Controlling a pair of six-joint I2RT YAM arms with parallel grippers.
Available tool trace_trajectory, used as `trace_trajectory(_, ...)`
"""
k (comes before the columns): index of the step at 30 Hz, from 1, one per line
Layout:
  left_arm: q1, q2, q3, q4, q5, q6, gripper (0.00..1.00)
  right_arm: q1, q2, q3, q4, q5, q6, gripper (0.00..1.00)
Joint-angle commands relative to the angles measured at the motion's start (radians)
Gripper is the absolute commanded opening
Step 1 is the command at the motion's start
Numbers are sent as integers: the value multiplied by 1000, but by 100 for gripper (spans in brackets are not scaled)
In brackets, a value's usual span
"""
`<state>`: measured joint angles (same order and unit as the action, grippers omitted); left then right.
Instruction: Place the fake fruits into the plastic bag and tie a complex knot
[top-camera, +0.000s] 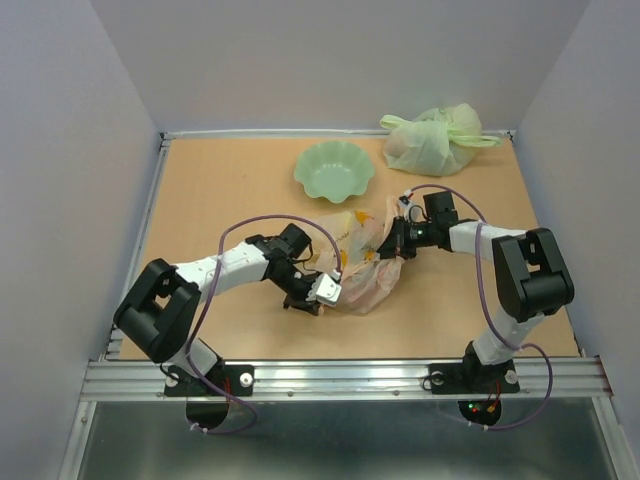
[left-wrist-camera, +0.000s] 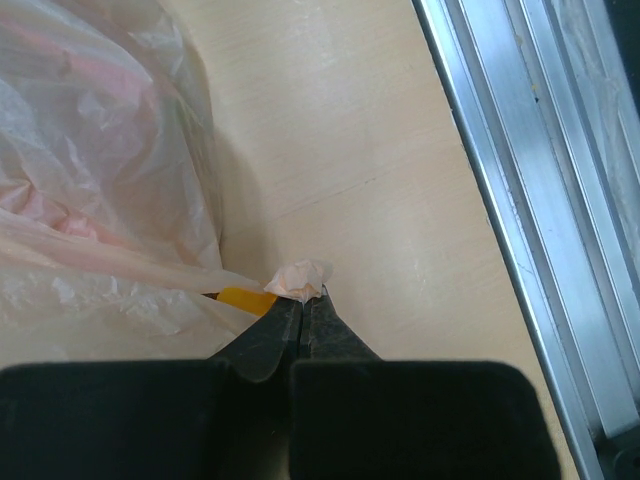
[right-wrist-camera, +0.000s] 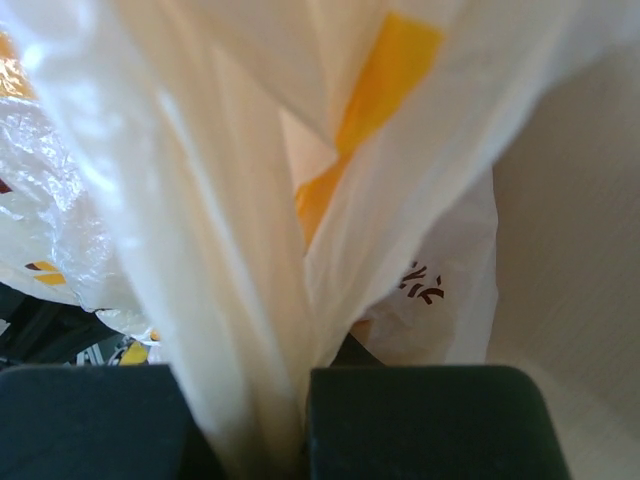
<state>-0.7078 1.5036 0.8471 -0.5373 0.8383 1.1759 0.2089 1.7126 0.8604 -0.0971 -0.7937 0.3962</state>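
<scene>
1. Mid-table, the plastic bag (top-camera: 365, 268) lies crumpled between my two arms. The left gripper (left-wrist-camera: 303, 298) is clamped on a twisted handle tip at the bag's near left. The right gripper (top-camera: 393, 243) is pinched on gathered film at its far right.
2. To knot it well, I judge both strands need even tension. One should cross over the other without the thin film slipping or tearing.
3. The fake fruits are hard to make out, only pink tints behind the film. The right fingertips are buried in plastic, and I see no finished knot.
</scene>
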Motion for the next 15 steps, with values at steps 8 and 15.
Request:
trace_trajectory(8,-19,-109,211,-165,136,-125,0,-19,-264,14,7,54,-89,0)
trace_trajectory(15,-21,-161,381,123,154,-683,0,-14,-441,6,7,2,-192,0)
